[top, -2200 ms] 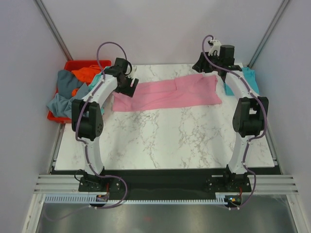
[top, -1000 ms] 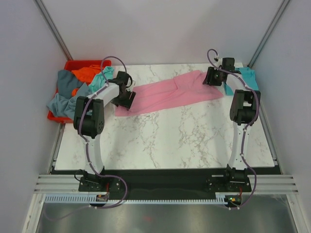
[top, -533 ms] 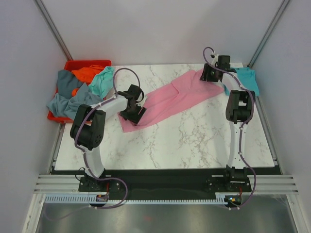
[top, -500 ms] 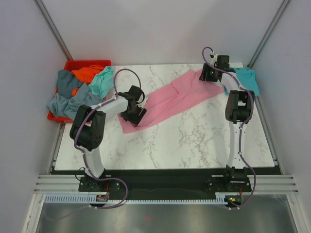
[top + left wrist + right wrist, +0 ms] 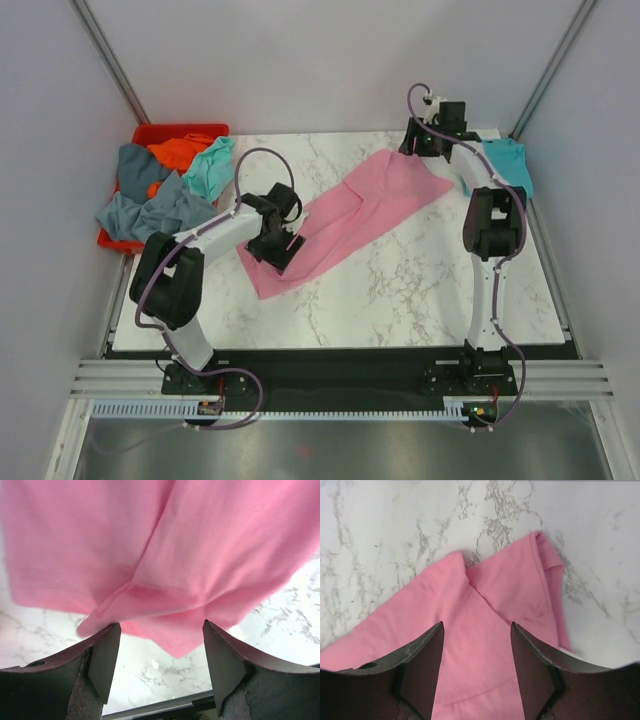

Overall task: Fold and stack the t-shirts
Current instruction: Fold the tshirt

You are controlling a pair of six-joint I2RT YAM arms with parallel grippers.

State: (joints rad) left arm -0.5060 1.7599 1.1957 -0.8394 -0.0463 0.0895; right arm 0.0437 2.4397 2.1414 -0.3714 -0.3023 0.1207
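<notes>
The pink t-shirt (image 5: 350, 215) lies flat in a long diagonal strip, from the back right of the marble table (image 5: 400, 285) to the front left. My left gripper (image 5: 272, 250) hovers over its near-left end. In the left wrist view that gripper (image 5: 161, 630) is open, with a corner of pink cloth (image 5: 150, 545) just beyond the fingertips and marble between them. My right gripper (image 5: 418, 143) is over the shirt's far right end, and its wrist view shows it (image 5: 476, 625) open above the pink cloth (image 5: 470, 610) and a sleeve. A teal t-shirt (image 5: 507, 160) lies at the back right.
A red bin (image 5: 165, 131) sits off the table's back left corner. It holds a heap of grey-blue (image 5: 140, 205), orange (image 5: 180, 150) and mint (image 5: 210, 165) t-shirts that spill over its side. Grey walls close in the back and both sides.
The left gripper has moved toward the front, and the pink shirt's left end came with it, so the strip now lies diagonal. The right gripper has moved lower.
</notes>
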